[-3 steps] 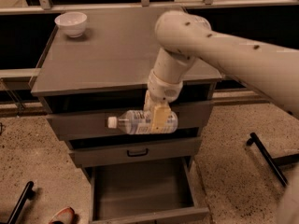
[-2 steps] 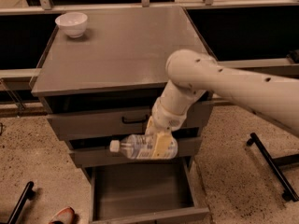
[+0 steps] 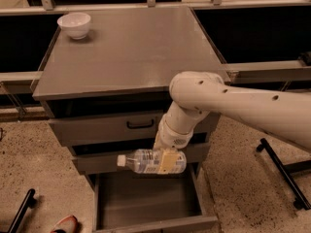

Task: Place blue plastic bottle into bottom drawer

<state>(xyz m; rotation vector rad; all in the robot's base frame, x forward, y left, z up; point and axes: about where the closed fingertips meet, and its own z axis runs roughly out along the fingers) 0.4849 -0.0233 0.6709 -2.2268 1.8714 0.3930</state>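
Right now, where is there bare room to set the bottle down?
The bottom drawer shows a bare floor wall to wall, just below the bottle, which the hand holds sideways above its back part. The cabinet top is free except the bowl in its far left corner. Nowhere looks crowded.

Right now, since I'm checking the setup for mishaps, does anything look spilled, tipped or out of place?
Nothing spilled or damaged. The bottle lies sideways only because the gripper holds it over the open bottom drawer. The bowl sits upright. One stray: a reddish thing on the floor beside the drawer.
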